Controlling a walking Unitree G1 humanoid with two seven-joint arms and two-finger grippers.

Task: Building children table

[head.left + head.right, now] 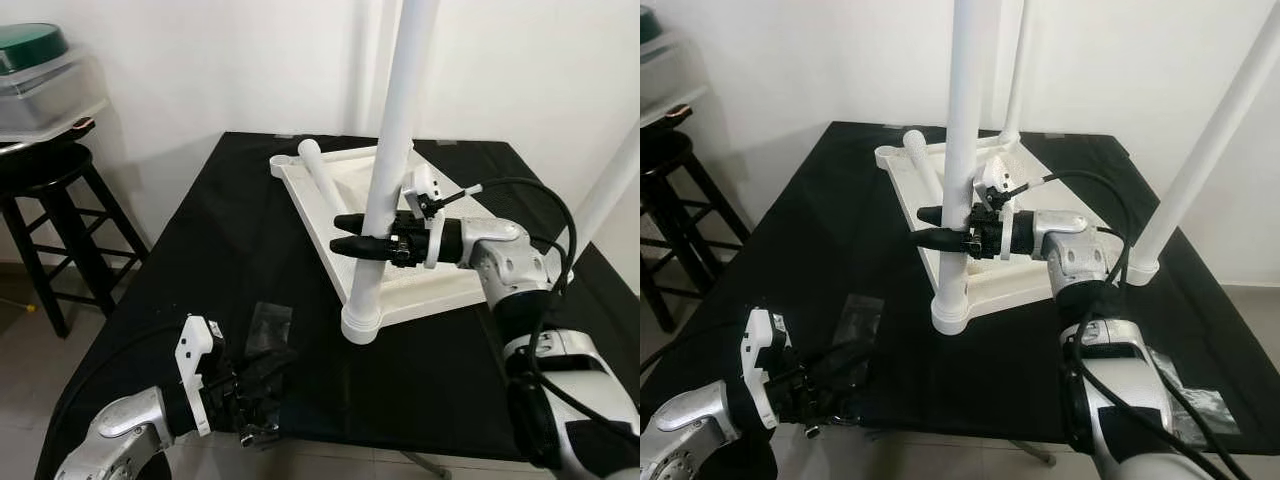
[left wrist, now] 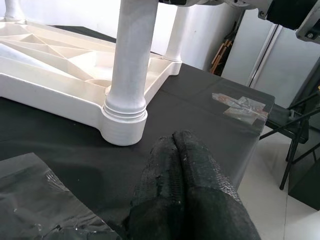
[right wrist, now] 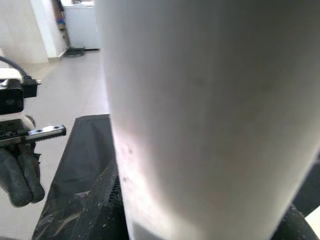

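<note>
Covering a table near a white wall, black cloth (image 1: 240, 230), stool (image 1: 50, 200) beside.

White table leg (image 1: 392, 160), black cloth (image 1: 220, 230), black claw fingers (image 1: 358, 222)

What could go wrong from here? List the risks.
1. The right gripper clamps the upright white table leg midway up; a sideways push could lever its corner socket or slide the upturned tabletop.
2. The loose leg lying in the tabletop could roll.
3. The plastic bag near the left gripper could snag.
</note>
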